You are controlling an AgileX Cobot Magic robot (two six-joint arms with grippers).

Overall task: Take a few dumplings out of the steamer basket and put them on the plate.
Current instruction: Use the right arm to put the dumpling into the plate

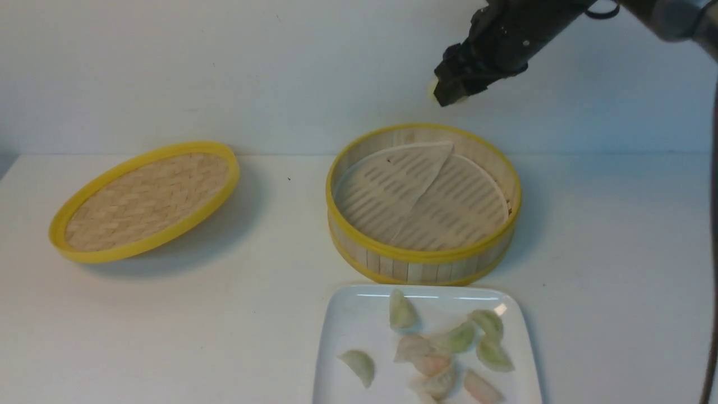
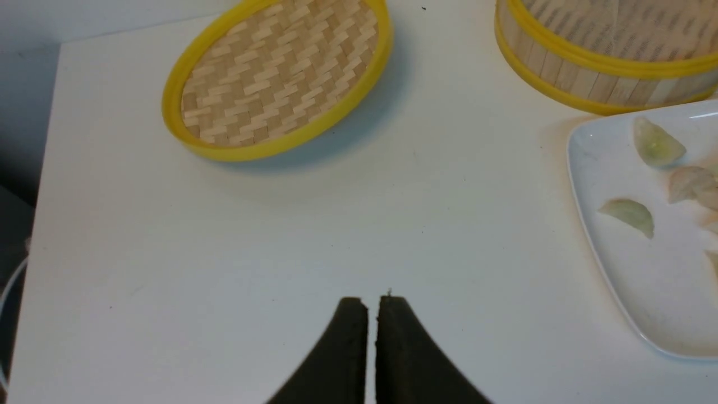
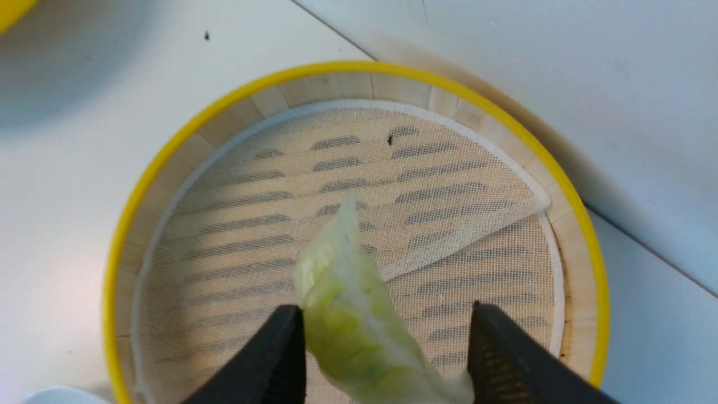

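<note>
Dumplings [image 1: 432,362] lie scattered on the white square plate [image 1: 348,320] at the near edge of the counter [image 1: 224,325]. They are small translucent crescents: 5 are pale green and the rest pinkish-orange. Most are bunched toward the plate's right half, while 1 green piece sits alone on the left. Just behind the plate stands the round bamboo basket [image 1: 420,268] with yellow rims. No dumplings are left inside, and its whitish mesh liner [image 1: 387,191] is folded over on itself above the slatted floor.

1 more green dumpling [image 3: 348,314], glossy and wrinkled, is gripped in the right pincer [image 3: 386,307]. It hangs in the air high above the basket's far rim, touching nothing else. The left pincer [image 2: 371,303] hovers over bare counter with its 2 tips pressed together on nothing, only a thin slit between them. A shallow woven lid [image 1: 146,196] with a yellow rim rests tilted on the counter, well left of the basket.
</note>
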